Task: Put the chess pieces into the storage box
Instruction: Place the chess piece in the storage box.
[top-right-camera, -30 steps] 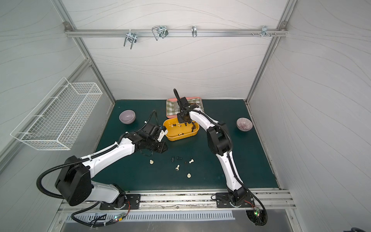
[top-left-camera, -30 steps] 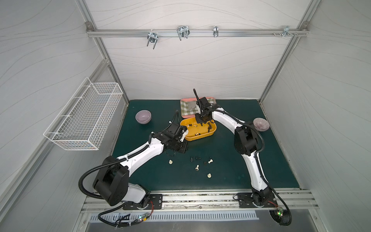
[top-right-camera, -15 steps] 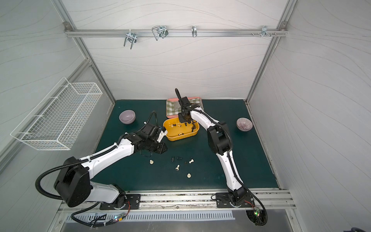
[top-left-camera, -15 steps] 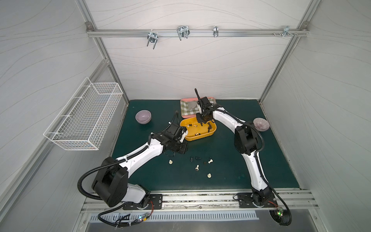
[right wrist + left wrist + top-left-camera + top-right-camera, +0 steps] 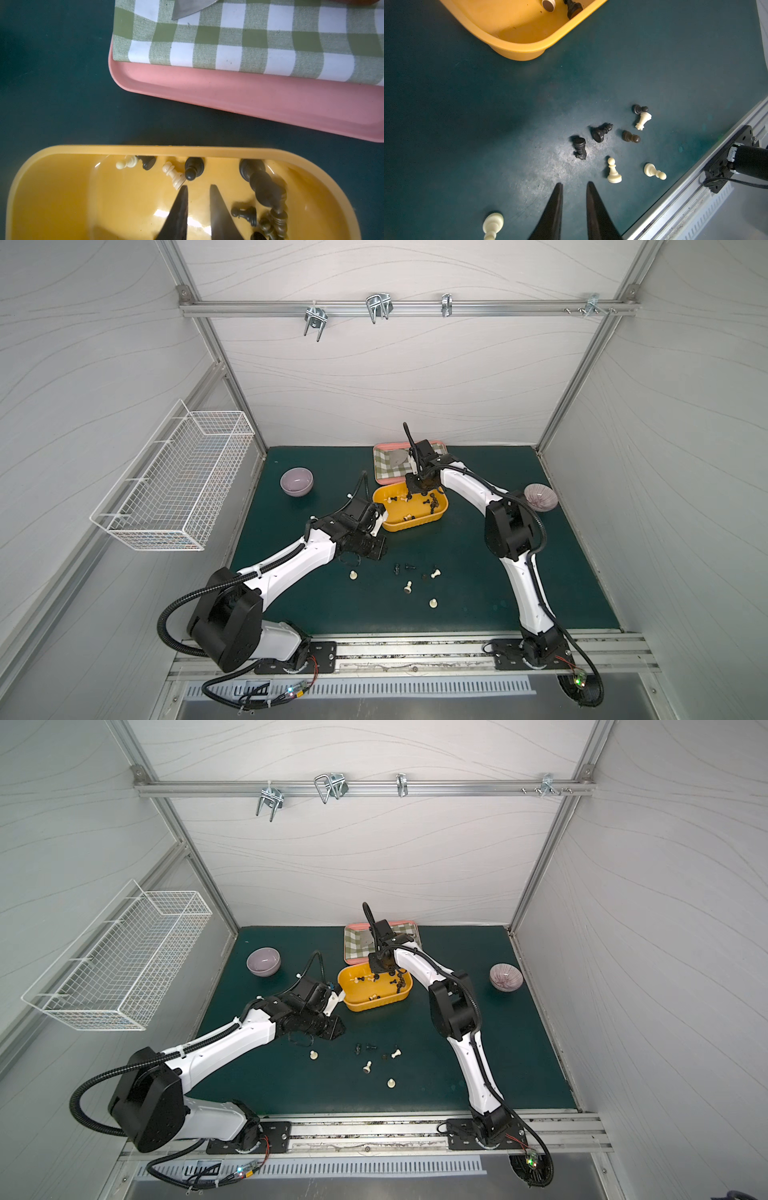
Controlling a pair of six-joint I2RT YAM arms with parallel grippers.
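Note:
The yellow storage box (image 5: 415, 526) (image 5: 374, 1006) sits mid-mat and holds several black and white chess pieces (image 5: 173, 175). My right gripper (image 5: 198, 187) (image 5: 419, 489) hangs over the box's far side, open by a narrow gap, with nothing between its fingers. A white piece lies just past one fingertip. Several more pieces lie loose on the mat: black ones (image 5: 579, 145) (image 5: 397, 569) and white ones (image 5: 613, 170) (image 5: 408, 587). My left gripper (image 5: 574, 184) (image 5: 376, 551) is well above the mat, short of the loose pieces. It is open by a narrow gap and empty. One white piece (image 5: 492, 224) lies beside it.
A pink tray (image 5: 249, 97) (image 5: 384, 480) with a green checked cloth lies just behind the box. A purple bowl (image 5: 296, 482) stands at the back left, a striped bowl (image 5: 540, 497) at the right. A white wire basket (image 5: 178, 481) hangs on the left wall. The metal front rail (image 5: 685, 197) borders the mat.
The right gripper's jaws have parted a little over the box. The left arm has hardly moved.

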